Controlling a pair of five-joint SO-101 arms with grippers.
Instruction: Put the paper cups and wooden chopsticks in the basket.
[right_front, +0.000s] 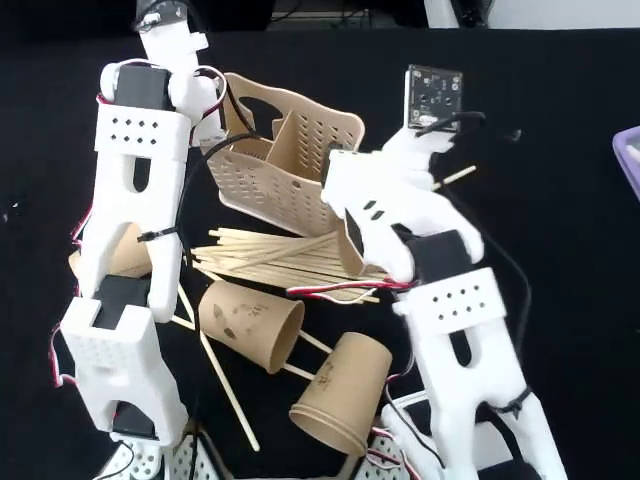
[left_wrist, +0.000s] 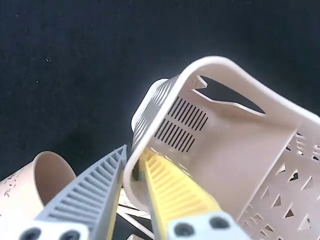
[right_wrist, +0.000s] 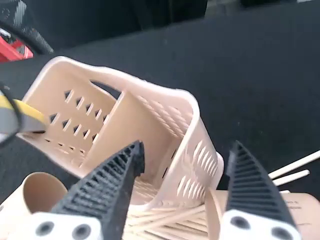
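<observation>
**Q:** What is the state of the left tool (left_wrist: 134, 156)?

**A:** It is closed on the basket (left_wrist: 225, 150). The grey finger bears on the outside of the wall and the yellow finger on the inside, so the rim is pinched between them. The basket stands tilted on the surface (right_front: 580, 230). This grip probably serves to straighten and set the basket, with its mouth kept upward.

**Q:** Where are the task items relative to that tool?

**A:** The visible compartments hold no cup. One paper cup (right_front: 125, 252) lies on its side just beside the left tool, on the outer side of the gripped wall. The chopstick bundle (right_front: 265, 255) lies fanned out below the basket's lower edge, between the two tools. It cannot be determined whether any stick tips have entered the basket.

**Q:** Where are the remaining cups?

**A:** The second cup (right_front: 250, 325) and the third cup (right_front: 345, 395) lie on their sides, well behind both tools and toward the arm bases. They rest across a few loose sticks (right_front: 225, 385). A fourth cup (right_front: 350, 250) lies just beside the right tool, partly under that arm.

**Q:** What is the state of the right tool (right_wrist: 186, 146)?

**A:** Its jaws are spread wide and it holds nothing. It sits near the basket's end wall and above the bundle. That position suits gripping the end wall, which is between its open jaws, to help the other tool move the basket.
</observation>
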